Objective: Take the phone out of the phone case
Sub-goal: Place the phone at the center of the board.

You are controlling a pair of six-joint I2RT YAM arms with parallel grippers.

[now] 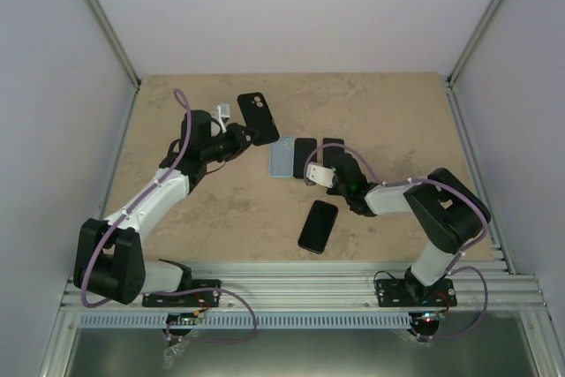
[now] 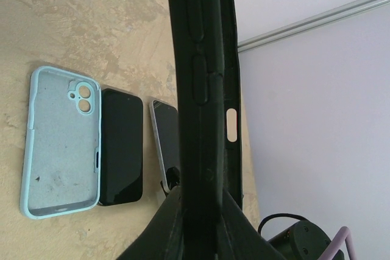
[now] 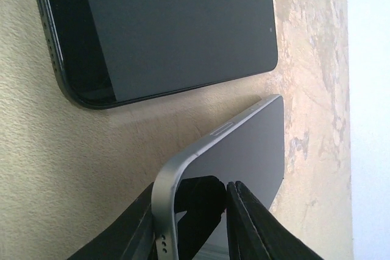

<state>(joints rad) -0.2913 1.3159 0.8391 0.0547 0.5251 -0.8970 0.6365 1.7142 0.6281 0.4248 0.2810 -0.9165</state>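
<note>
My left gripper (image 1: 240, 135) is shut on an empty black phone case (image 1: 257, 115) and holds it raised above the table's middle, toward the back. In the left wrist view the case (image 2: 204, 89) stands edge-on between the fingers. My right gripper (image 1: 335, 169) is part open around the near end of a silver-edged phone (image 1: 332, 151), which is tilted up on one long edge on the table. In the right wrist view the phone (image 3: 250, 150) sits between the jaws, with one finger (image 3: 256, 223) on its screen. It also shows in the left wrist view (image 2: 164, 144).
A light blue empty case (image 1: 282, 158) lies face up mid-table, also in the left wrist view (image 2: 61, 144). A black phone (image 1: 305, 156) lies between it and the silver-edged phone, seen too in both wrist views (image 2: 120, 145) (image 3: 177, 28). Another black phone (image 1: 319, 226) lies nearer the front edge.
</note>
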